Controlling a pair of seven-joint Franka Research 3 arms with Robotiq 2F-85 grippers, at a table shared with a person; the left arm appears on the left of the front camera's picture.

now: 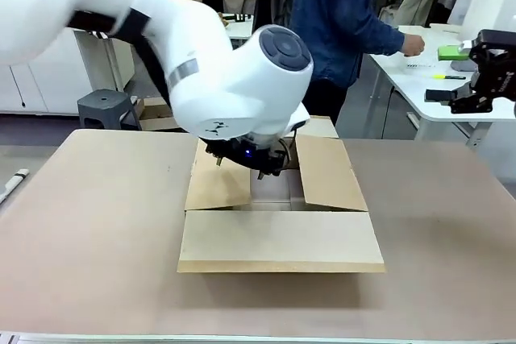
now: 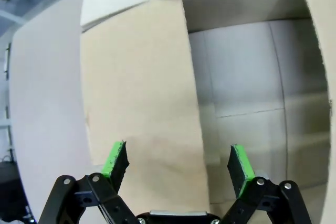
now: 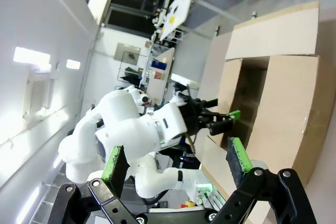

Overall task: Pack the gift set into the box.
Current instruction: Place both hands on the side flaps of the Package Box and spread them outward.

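Note:
The box (image 1: pixel 282 241) stands open in the middle of the table, its front and back flaps spread outward, its side flaps folded inward. My left gripper (image 1: pixel 246 160) hangs just above the opening, over the left flap's inner edge. In the left wrist view this gripper (image 2: pixel 178 163) is open with nothing between its green pads, and below it lie the flap (image 2: pixel 136 77) and the bare cardboard bottom. My right gripper (image 1: pixel 488 70) is raised at the far right, away from the box. Seen from its own wrist, it (image 3: pixel 176 163) is open and empty, facing the box (image 3: pixel 283 93) and the left gripper (image 3: pixel 223 121). The gift set is out of view.
A person in a blue shirt (image 1: pixel 334 14) stands beyond the table, one hand on a white side table (image 1: pixel 419 66). A grey stool (image 1: pixel 109 106) sits at the back left. Bare brown tabletop (image 1: pixel 97 223) surrounds the box.

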